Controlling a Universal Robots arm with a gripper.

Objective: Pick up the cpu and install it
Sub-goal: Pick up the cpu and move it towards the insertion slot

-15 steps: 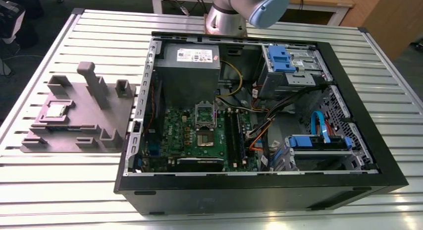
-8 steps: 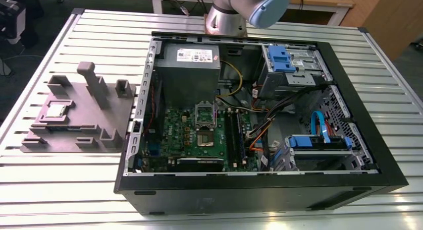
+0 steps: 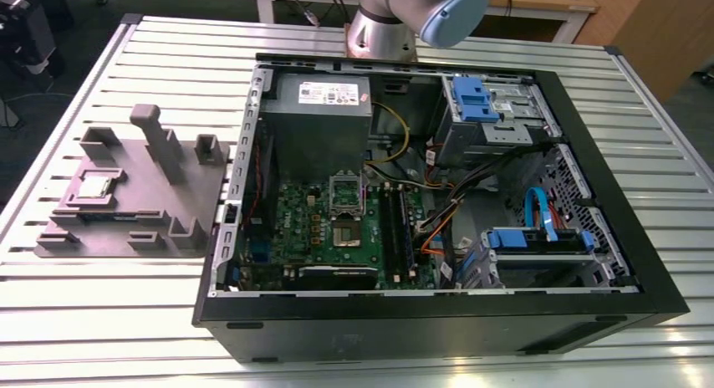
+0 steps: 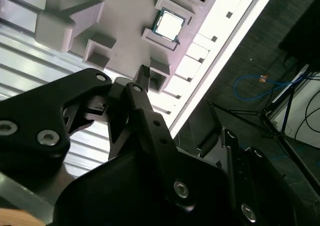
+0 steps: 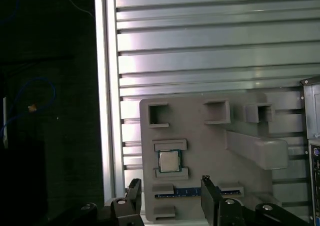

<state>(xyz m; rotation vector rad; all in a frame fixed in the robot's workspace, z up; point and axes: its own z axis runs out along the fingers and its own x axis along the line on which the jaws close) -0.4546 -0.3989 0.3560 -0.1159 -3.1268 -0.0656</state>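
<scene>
1. One cpu (image 3: 95,186), and it's sitting flat in a square pocket of the grey holder block (image 3: 145,196), shiny side up; in the exterior view that block is on the slatted metal table (image 3: 112,321), on the exterior view's left, just beside the open computer case (image 3: 446,321).
2. My gripper (image 5: 170,185) is part open with nothing between the fingers (image 5: 207,186); in the first wrist view it hangs above the holder block, the cpu is in line with the gap, and the tips are clear of it.
3. Both wrist views show the cpu in its pocket, framed by low raised lips on two sides.
4. Inside the case the green motherboard (image 3: 323,229) lies flat; its metal socket frame (image 3: 347,191) is near the middle, well apart from the cpu.
5. My arm (image 3: 413,20) comes in at the far side of the table, behind the case.
</scene>
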